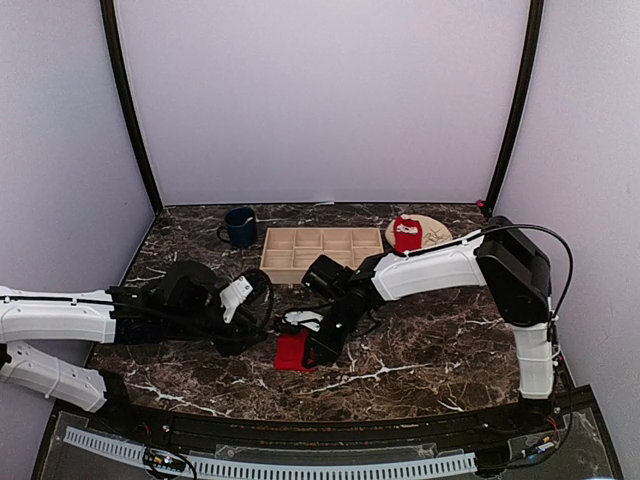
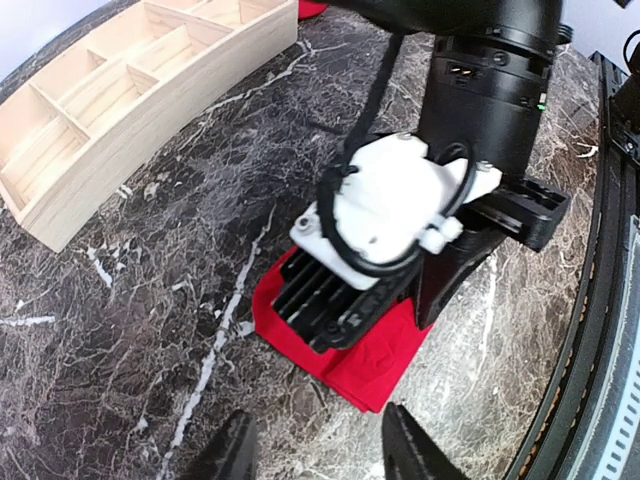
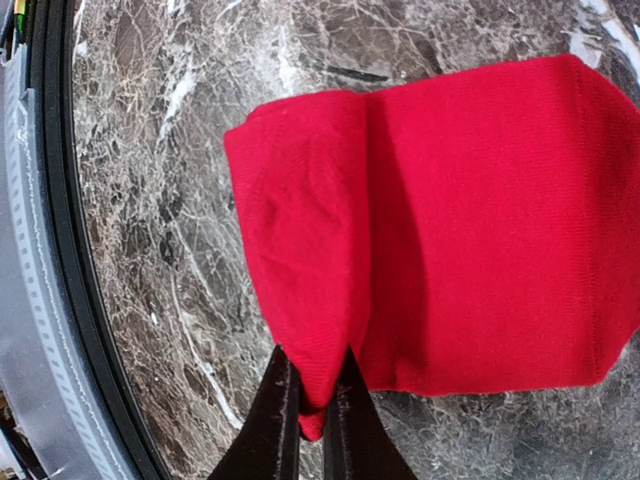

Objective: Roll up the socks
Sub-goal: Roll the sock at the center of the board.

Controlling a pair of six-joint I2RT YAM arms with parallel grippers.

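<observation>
Bright red soft sock (image 3: 450,230) lies on the dark marble table (image 1: 430,340), one end folded over into a thick bump. Right gripper (image 3: 312,400) pinches that fold tight. Left gripper (image 2: 315,450) hangs nearby, jaws apart.

Robot lab test cell, not a home. Plain pale wall panels (image 1: 320,100) are closing in the space behind and on both sides of the wooden tray (image 1: 322,252), and black frame posts (image 1: 128,105) are running up the corners behind it. The tray is sitting on a dark marble-look table (image 1: 440,345). A white-and-black left arm (image 1: 60,318) and right arm (image 1: 430,272) are reaching in from the tray's near side, with a cable (image 1: 571,272) looping off the right one. A slotted cable duct (image 1: 270,466) is running well in front of the tray. Staged props are sitting around it: blue mug (image 1: 240,227) to its left, tan plate (image 1: 432,231) to its right, red sock (image 1: 293,352) in front.
</observation>
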